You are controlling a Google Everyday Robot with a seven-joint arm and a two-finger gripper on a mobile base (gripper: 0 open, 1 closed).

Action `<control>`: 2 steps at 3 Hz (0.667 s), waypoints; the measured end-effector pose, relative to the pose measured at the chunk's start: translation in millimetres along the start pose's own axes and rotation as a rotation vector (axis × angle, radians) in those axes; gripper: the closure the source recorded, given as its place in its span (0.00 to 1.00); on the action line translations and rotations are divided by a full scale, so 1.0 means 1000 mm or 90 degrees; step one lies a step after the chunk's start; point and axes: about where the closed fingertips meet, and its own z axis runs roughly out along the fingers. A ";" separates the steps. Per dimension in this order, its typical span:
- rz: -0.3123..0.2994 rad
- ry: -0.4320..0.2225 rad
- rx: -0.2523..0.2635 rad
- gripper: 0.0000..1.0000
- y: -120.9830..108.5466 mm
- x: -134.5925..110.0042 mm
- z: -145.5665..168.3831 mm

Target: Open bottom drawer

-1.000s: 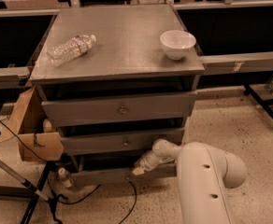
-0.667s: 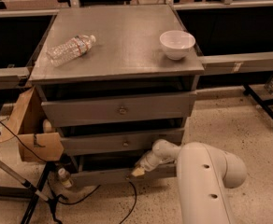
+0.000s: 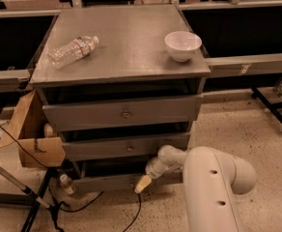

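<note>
Down at floor level, the tool [image 3: 142, 183] sits against the front of the bottom drawer [image 3: 102, 182], its pale cream tip touching the panel near the middle; whether it is open or closed, or gripping anything, cannot be told from this view. The bottom drawer is the lowest and narrowest of three grey fronts in a grey wooden cabinet [image 3: 199, 83], with a dark gap showing above its panel. Above it are the middle drawer [image 3: 97, 149] and the wider top drawer [image 3: 83, 114], each with a small round knob at centre and a shadowed gap over it. The white arm [image 3: 213, 187] comes in from the lower right, a thick rounded link in the foreground narrowing toward the cabinet. The grey tabletop [image 3: 126, 57] carries a clear plastic water bottle [image 3: 73, 51] lying on its side toward the left and a white bowl [image 3: 183, 45] standing upright near the right edge, well apart from each other. The floor [image 3: 237, 129] is pale and speckled. Beside the cabinet on the left a brown cardboard box [image 3: 35, 144] stands open, with a small bottle [image 3: 66, 183] on the floor just below it, near a black stand [image 3: 35, 211] and a dark cable [image 3: 133, 215]. Dark benches [image 3: 247, 33] with pale front rails run along behind the cabinet on both sides.
</note>
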 end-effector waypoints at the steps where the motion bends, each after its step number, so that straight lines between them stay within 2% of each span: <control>1: 0.009 0.028 -0.016 0.00 0.029 0.025 0.011; 2: 0.011 0.042 -0.022 0.00 0.040 0.035 0.013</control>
